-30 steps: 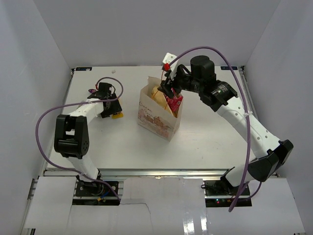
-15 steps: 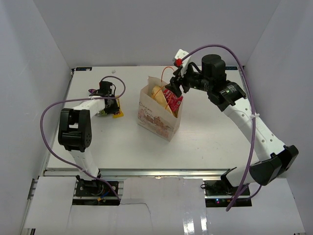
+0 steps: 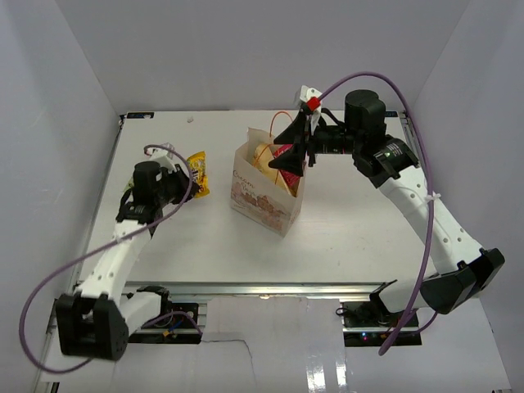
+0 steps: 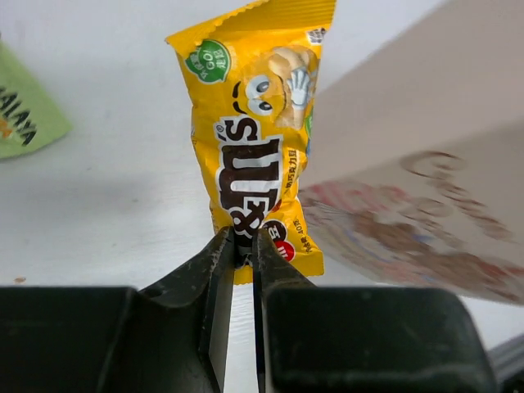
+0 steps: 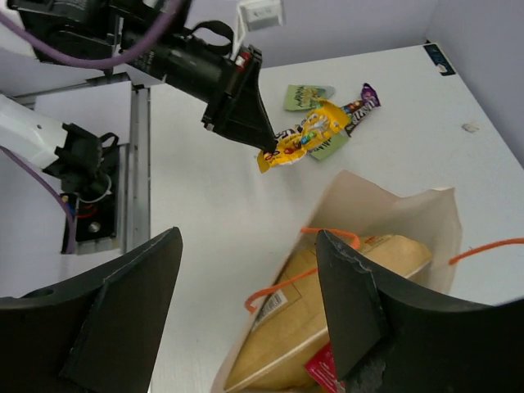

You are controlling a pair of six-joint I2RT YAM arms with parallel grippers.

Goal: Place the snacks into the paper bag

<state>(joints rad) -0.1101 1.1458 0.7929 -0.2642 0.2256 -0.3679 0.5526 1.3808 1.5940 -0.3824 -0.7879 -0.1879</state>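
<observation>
My left gripper (image 4: pixel 244 237) is shut on one end of a yellow candy packet (image 4: pixel 254 147), which sticks out past the fingertips. From above, that packet (image 3: pixel 196 169) is left of the upright paper bag (image 3: pixel 262 201). The golden chip bag (image 5: pixel 327 327) and a red packet (image 5: pixel 323 372) sit inside the paper bag (image 5: pixel 409 221). My right gripper (image 5: pixel 250 237) hangs open above the bag's mouth with nothing between its fingers. In the right wrist view the left gripper (image 5: pixel 266 147) holds the yellow packet (image 5: pixel 299 141) over other packets.
A light green packet (image 5: pixel 307 97) and a purple packet (image 5: pixel 364 98) lie on the white table (image 3: pixel 205 237) beyond the held packet. Another light green corner (image 4: pixel 20 115) shows at the far left. Orange loop handles (image 5: pixel 282 282) stand above the bag's rim. White walls enclose the table.
My left gripper has shut on the yellow packet and carried it a little away from where it lay, the arm swinging out. The right gripper has drawn back slightly from the bag, staying open.
</observation>
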